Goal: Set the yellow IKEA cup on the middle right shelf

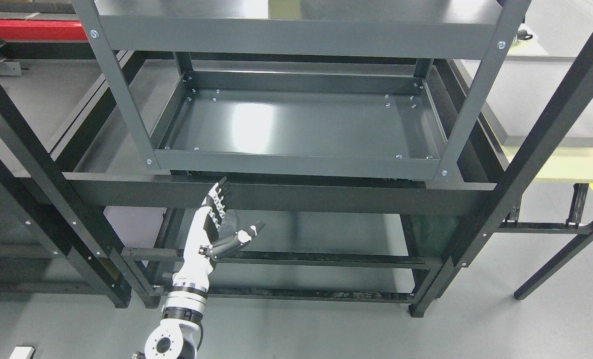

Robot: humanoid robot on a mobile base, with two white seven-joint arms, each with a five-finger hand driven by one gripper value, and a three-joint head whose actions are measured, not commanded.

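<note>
In the head view no yellow cup is seen on the grey shelf [301, 124]; below its front edge the left hand [216, 224] is held spread and empty, so the step cannot be judged.

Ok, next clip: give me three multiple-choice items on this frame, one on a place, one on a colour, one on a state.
1. Where does the robot's hand show?
A. lower left, in front of the shelf unit
B. upper right, above the top shelf
C. inside the tray shelf

2. What colour is the tray shelf in the middle of the picture?
A. yellow
B. dark grey
C. red

3. How is the left hand?
A. closed on a cup
B. clenched in a fist
C. open, holding nothing

Answers:
1 A: the left hand rises from the bottom edge, left of the middle.
2 B: the tray shelf is dark grey metal.
3 C: its fingers are straight, thumb spread, with no cup in view.
</note>
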